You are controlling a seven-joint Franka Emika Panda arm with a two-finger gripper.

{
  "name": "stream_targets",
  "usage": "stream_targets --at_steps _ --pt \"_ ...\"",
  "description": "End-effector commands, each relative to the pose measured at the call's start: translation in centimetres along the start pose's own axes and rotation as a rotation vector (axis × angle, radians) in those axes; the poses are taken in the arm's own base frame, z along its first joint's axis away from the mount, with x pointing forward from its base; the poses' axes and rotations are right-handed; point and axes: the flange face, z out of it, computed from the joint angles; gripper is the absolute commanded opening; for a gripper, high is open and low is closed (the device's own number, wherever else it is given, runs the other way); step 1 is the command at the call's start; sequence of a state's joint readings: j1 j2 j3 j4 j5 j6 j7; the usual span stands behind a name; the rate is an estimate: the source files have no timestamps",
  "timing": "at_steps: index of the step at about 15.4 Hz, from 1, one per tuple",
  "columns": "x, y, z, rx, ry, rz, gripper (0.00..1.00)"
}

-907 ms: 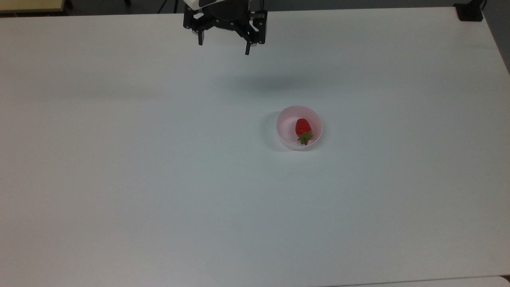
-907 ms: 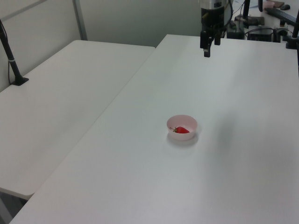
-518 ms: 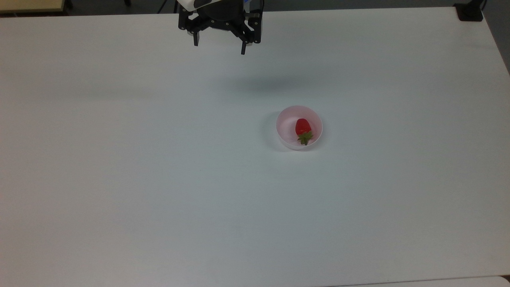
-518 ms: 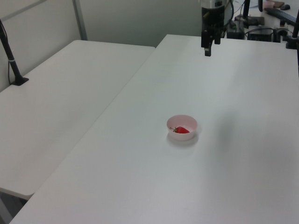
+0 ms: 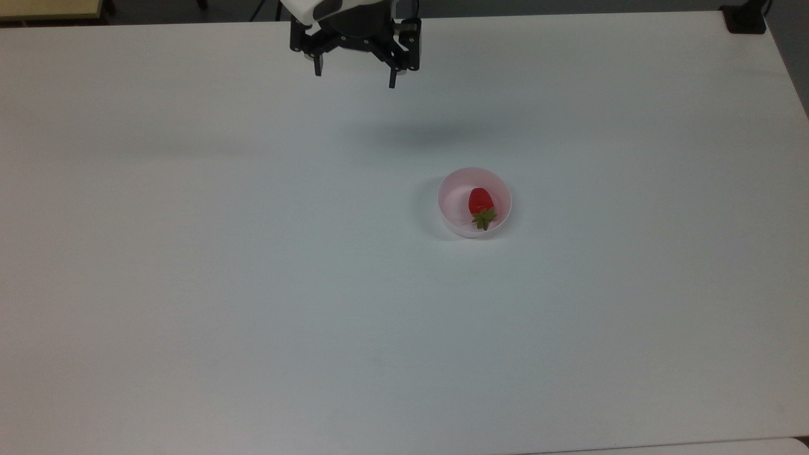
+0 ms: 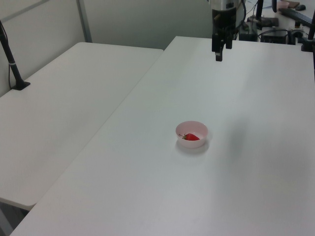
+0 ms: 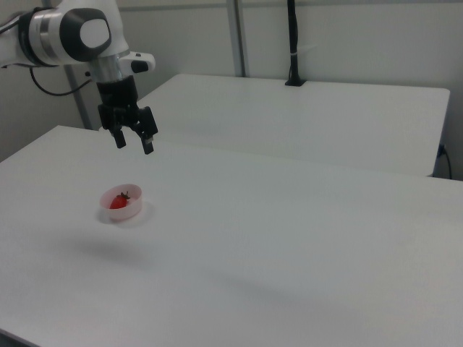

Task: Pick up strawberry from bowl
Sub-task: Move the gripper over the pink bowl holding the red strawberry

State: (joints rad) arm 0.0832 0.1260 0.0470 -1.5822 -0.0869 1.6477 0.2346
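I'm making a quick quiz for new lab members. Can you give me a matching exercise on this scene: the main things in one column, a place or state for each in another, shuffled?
Things:
1. strawberry
2. bowl
3. end effector
4. table

States:
A. open, raised above the table
B. white, carrying the bowl
C. pale pink, standing on the table
D. red, lying inside the bowl

Pairs: 1-D, 2-C, 3-A, 4-B

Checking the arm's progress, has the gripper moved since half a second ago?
No. The gripper has stayed in practically the same place.
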Motion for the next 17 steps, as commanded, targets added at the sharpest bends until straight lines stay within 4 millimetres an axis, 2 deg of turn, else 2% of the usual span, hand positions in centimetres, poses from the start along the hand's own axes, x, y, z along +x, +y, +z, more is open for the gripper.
stream_targets --at_steps 1,2,3,7,9,12,15,17 --pt "0.0 -3.3 1.9 0.013 -0.023 -0.058 1.0" --pt "0.1 -4.5 2.2 0.021 -0.014 -0.073 1.0" --pt "0.8 -5.9 3.8 0.045 -0.022 -0.065 1.0" --pt "1.7 -11.2 7.6 0.073 -0.019 -0.055 1.0" --pt "2.2 -13.8 9.7 0.079 -0.005 -0.012 0.96" --pt "2.8 -16.1 11.8 0.094 0.024 0.031 0.92" --pt "3.2 -18.2 14.8 0.089 0.029 0.046 0.91" --pt "3.4 -18.8 16.3 0.087 0.026 0.042 0.91"
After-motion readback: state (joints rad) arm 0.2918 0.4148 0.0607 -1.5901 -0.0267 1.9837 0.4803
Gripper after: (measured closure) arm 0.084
